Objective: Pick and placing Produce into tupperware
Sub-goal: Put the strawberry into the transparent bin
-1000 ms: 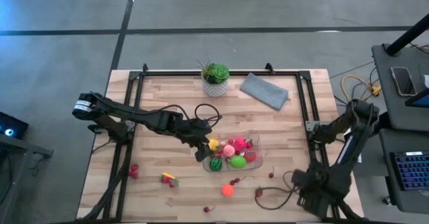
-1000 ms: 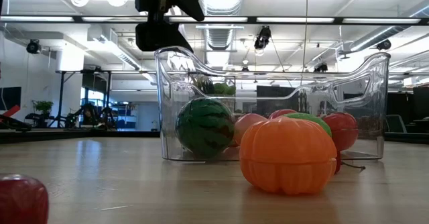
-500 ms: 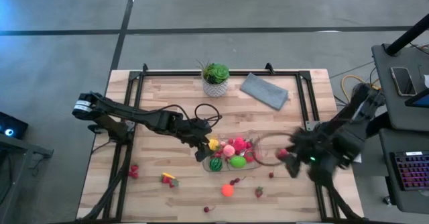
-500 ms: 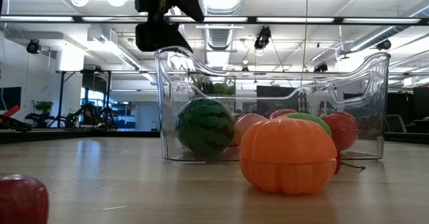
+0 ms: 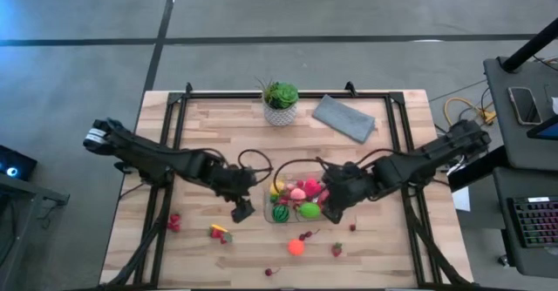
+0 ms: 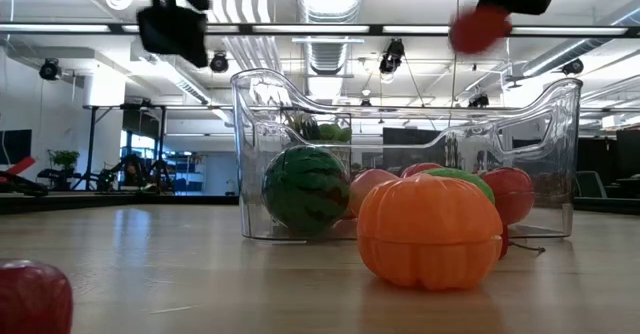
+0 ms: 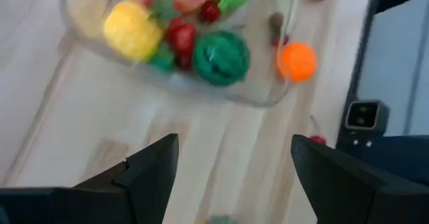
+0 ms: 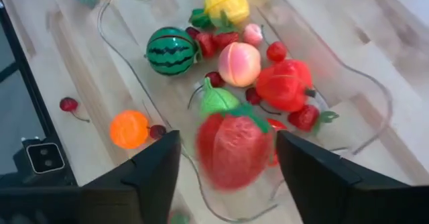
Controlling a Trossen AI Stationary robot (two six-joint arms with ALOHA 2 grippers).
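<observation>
One clear tupperware (image 5: 335, 209) is sitting in the middle of the wooden counter (image 5: 218, 134). Inside it are lying one striped green melon (image 8: 170, 50), one yellow fruit (image 8: 226, 4), one peach-pink fruit (image 8: 240, 63), one red tomato (image 8: 285, 85), one light green fruit (image 8: 217, 101) and some small red pieces too bunched to count.

The right end effector (image 5: 334, 197) is hanging over the right end of the tupperware. One red strawberry (image 8: 232, 150) is sitting between its fingers (image 8: 153, 174), which are standing wide apart, and it looks blurred. In the low view this strawberry is showing high above the tupperware's rim.

The left end effector (image 5: 241, 211) is hanging just left of the tupperware, with its fingers (image 7: 144, 172) spread wide and nothing between them.

On the counter outside the tupperware are lying one orange fruit (image 5: 296, 247) and a few small red pieces.

No writing can be read.
</observation>
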